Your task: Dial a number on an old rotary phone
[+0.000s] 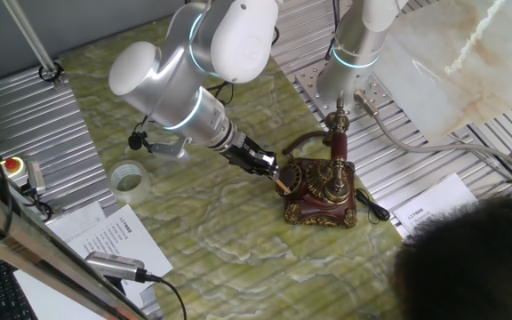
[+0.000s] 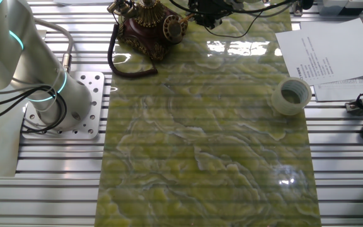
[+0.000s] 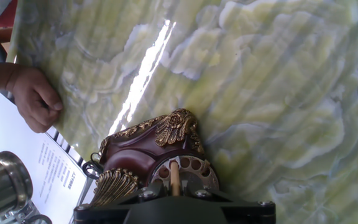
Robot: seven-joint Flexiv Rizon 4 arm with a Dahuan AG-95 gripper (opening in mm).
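Gripper (image 1: 274, 175) position, one fixed view: at the dial face of the old rotary phone (image 1: 321, 191), carrying a thin pale stick (image 1: 284, 187) whose tip reaches the dial. Whether the fingers clamp the stick or it is fixed to them cannot be told. The phone stands on the green marbled mat (image 1: 203, 249) near the arm base, handset lying across its cradle. A clear tape roll (image 1: 129, 176) lies well apart; its centre appears empty.

Other fixed view: the phone (image 2: 147, 25) sits at the mat's far edge (image 2: 207, 126), dark red-brown cord (image 2: 121, 63) looping beside it. The gripper (image 2: 210, 12) is just beside the dial (image 2: 173, 27). The tape roll (image 2: 291, 96) rests near printed papers (image 2: 326, 53).

Hand view: the stick (image 3: 175, 177) points into the ring of finger holes on the dial (image 3: 188, 171). A person's hand (image 3: 36, 99) rests at the mat edge.

Handling judgement: the phone looks rigid and fairly heavy, but may slide on the glossy mat under sideways force. Engage only a finger hole; avoid the ornate trim and the loosely seated handset.
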